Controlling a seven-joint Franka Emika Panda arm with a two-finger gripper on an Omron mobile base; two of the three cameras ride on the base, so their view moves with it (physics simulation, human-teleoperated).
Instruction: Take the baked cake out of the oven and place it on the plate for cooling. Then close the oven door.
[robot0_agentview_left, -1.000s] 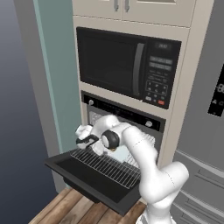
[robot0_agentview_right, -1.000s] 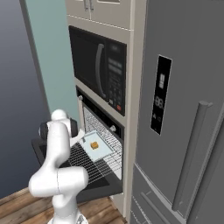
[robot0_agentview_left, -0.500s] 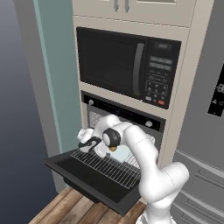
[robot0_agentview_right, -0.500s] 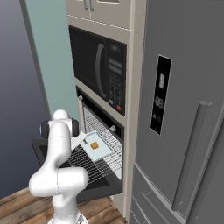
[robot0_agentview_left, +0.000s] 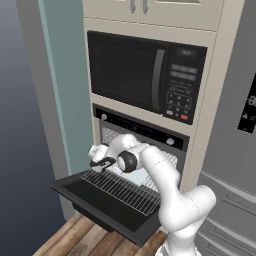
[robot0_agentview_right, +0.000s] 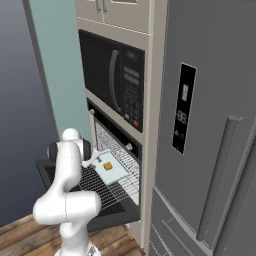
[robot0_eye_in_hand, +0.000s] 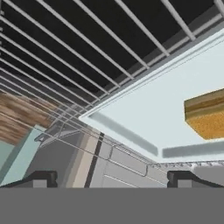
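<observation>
Kitchen wall, oven door down. Gripper wide open, holding nothing, above rack. Hand view shows cake close on tray.

Home kitchen indicated: built-in oven under microwave, refrigerator alongside, wood floor.

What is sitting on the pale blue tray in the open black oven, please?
A small golden-brown cake piece sits on the pale blue tray, which rests on the pulled-out wire rack. The tray's near-left part is hidden behind the arm.
</observation>
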